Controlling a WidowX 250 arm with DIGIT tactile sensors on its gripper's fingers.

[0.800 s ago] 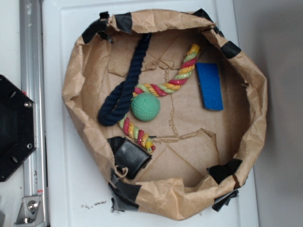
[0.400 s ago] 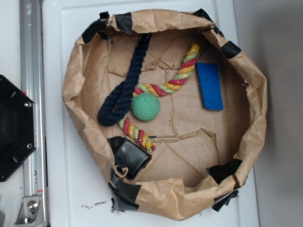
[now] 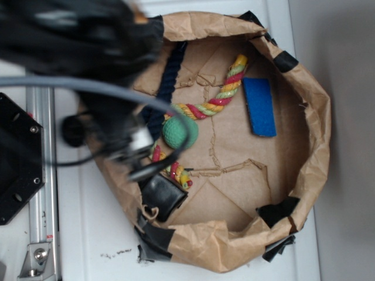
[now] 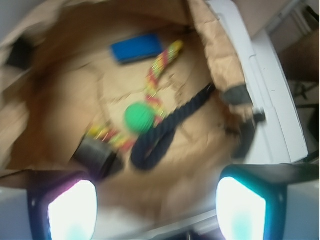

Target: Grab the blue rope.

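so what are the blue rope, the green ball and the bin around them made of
The blue rope looks like soft, matte cotton cord: thick twisted strands show. The green ball seems rubber or foam, with a dull, finely dimpled surface. The bin is creased brown paper, its rim patched with black tape.

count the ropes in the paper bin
2. The blue rope lies right of the green ball in the wrist view; the striped rope runs from the blue block down past the ball. None seems hidden.
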